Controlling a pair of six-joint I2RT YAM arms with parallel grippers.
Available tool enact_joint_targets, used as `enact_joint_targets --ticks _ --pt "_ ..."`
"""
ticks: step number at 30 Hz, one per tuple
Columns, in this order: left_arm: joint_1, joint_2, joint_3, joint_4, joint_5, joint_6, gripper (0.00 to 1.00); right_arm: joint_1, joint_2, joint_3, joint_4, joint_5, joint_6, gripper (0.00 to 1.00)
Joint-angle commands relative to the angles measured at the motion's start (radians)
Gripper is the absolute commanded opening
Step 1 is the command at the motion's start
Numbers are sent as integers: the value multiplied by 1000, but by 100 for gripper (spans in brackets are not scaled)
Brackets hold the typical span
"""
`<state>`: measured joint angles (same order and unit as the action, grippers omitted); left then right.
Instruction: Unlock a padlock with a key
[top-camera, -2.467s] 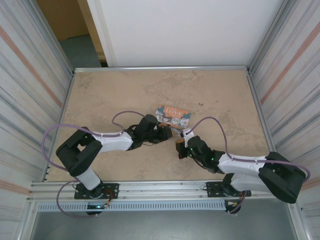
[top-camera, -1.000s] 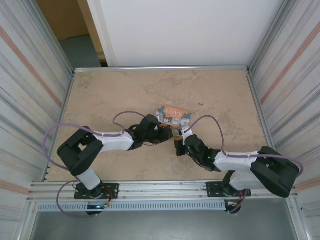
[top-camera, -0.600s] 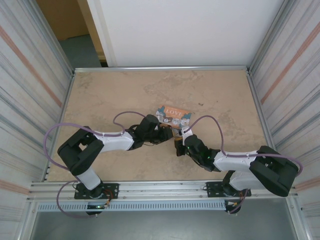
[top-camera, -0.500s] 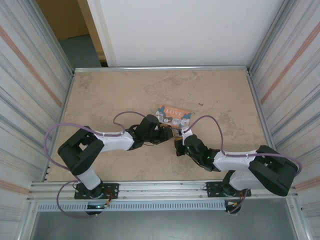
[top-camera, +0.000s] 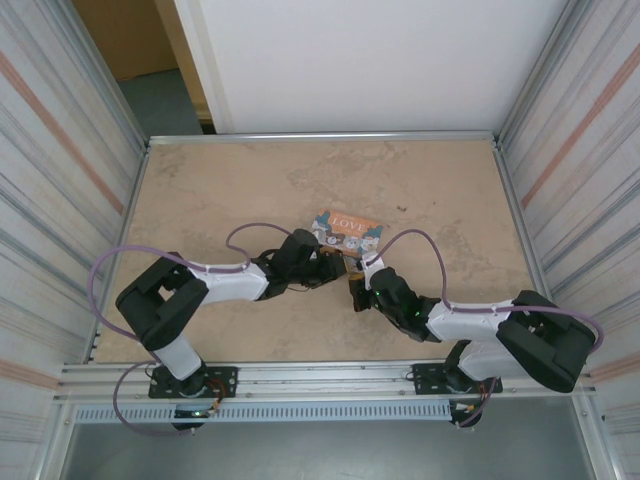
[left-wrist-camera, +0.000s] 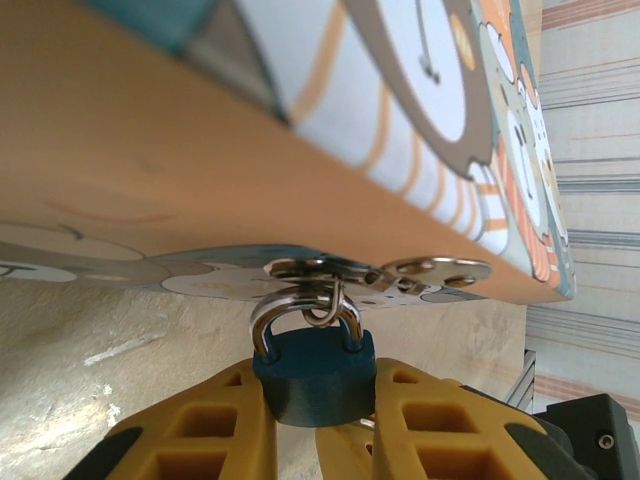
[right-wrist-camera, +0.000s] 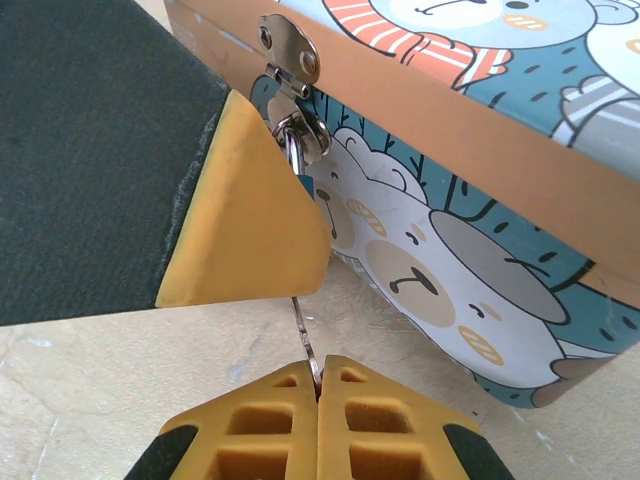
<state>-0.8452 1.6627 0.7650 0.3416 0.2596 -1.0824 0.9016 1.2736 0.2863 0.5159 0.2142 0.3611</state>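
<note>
Blue-bodied padlock (left-wrist-camera: 315, 375) is hanging from the hasp (left-wrist-camera: 385, 272) of the box (top-camera: 348, 232), near tabletop (top-camera: 250, 180) centre. Left jaws, narrowly parted, are clamping its small, hard, slick body; right jaws, fully closed, are pinching the thin key (right-wrist-camera: 303, 330). We are judging both light, prone to twisting.

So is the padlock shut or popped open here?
Shut. In the left wrist view the padlock has both legs of its metal loop seated in the blue body, hooked through the clasp.
</note>
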Motion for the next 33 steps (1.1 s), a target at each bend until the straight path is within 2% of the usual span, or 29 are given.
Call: enact_joint_targets --ticks 1,5,11,16,33 --pt "-31 -15 21 28 41 -16 22 -20 -26 37 80 29 -69 0" --pt "-33 -21 17 30 37 -20 22 -37 -23 39 93 -5 -66 0" --pt "-34 -20 13 33 30 -27 22 -109 -17 45 154 -230 35 0" --pt "-35 -16 13 41 29 -30 22 -122 12 74 159 -333 48 0" --pt "-46 -11 6 61 35 -57 22 -131 21 95 224 -317 49 0"
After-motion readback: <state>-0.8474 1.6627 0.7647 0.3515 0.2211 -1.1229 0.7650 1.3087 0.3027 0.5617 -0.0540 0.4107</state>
